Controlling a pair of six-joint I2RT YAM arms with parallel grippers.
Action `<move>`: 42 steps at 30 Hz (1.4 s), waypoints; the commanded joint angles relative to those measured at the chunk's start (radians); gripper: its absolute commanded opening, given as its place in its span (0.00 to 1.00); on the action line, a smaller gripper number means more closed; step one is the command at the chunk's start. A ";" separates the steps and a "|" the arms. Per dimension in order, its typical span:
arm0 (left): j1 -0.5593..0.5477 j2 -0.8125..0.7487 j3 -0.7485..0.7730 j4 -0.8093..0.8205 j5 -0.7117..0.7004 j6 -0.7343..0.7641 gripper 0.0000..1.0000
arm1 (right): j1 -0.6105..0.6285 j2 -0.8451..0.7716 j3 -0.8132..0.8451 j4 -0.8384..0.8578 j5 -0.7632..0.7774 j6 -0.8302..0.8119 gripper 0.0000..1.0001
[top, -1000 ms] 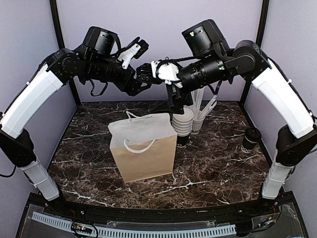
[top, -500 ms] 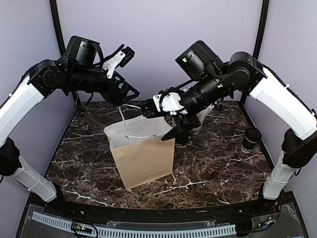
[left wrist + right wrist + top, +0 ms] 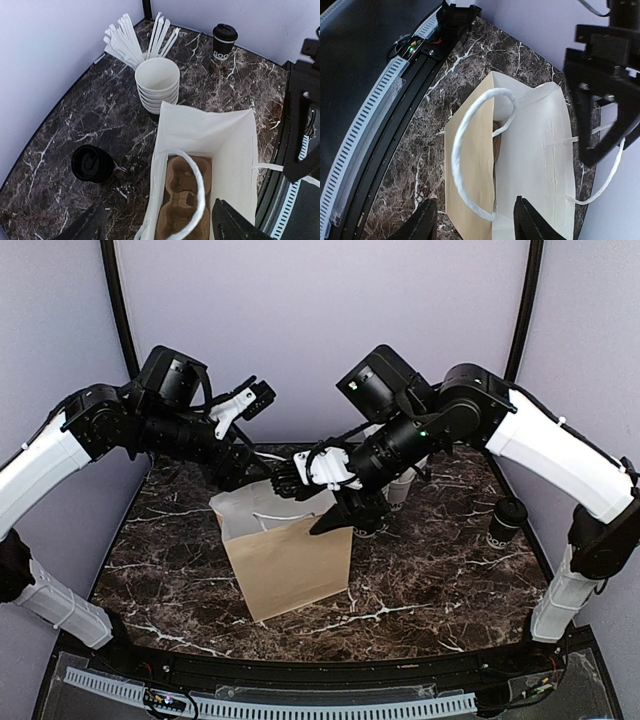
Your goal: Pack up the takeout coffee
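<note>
Now, left gripper [image 3: 157,216]: my fingers stand wide apart above the open mouth of the paper bag [image 3: 290,562]. A white cord handle [image 3: 196,185] loops up between them, and I grip nothing.
Right gripper [image 3: 474,202]: my jaws are partly open, straddling the bag's rim and a looped handle [image 3: 465,150]. I cannot tell whether either pad touches it.
Bag: upright near the table's middle, with its mouth open and a brown pulp cup carrier [image 3: 185,172] lying at the bottom.
Takeout coffee [image 3: 505,522]: on the marble table [image 3: 440,580] at its right edge, near my right arm's base, well apart from the bag and from both grippers.
Coffee's orientation: upright, black lid on top, long axis vertical.
</note>
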 commanded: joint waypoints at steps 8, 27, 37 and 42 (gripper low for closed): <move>-0.001 0.086 0.096 -0.041 -0.024 0.067 0.03 | 0.003 0.004 0.054 0.135 -0.026 0.080 0.00; -0.001 0.194 0.558 -0.074 -0.155 0.124 0.00 | -0.006 0.075 0.390 0.177 0.070 0.066 0.00; -0.001 0.221 0.579 -0.095 -0.160 0.120 0.00 | -0.006 0.063 0.381 0.188 0.090 0.068 0.00; -0.001 0.214 0.563 -0.096 -0.156 0.109 0.00 | -0.006 0.061 0.374 0.186 0.083 0.071 0.00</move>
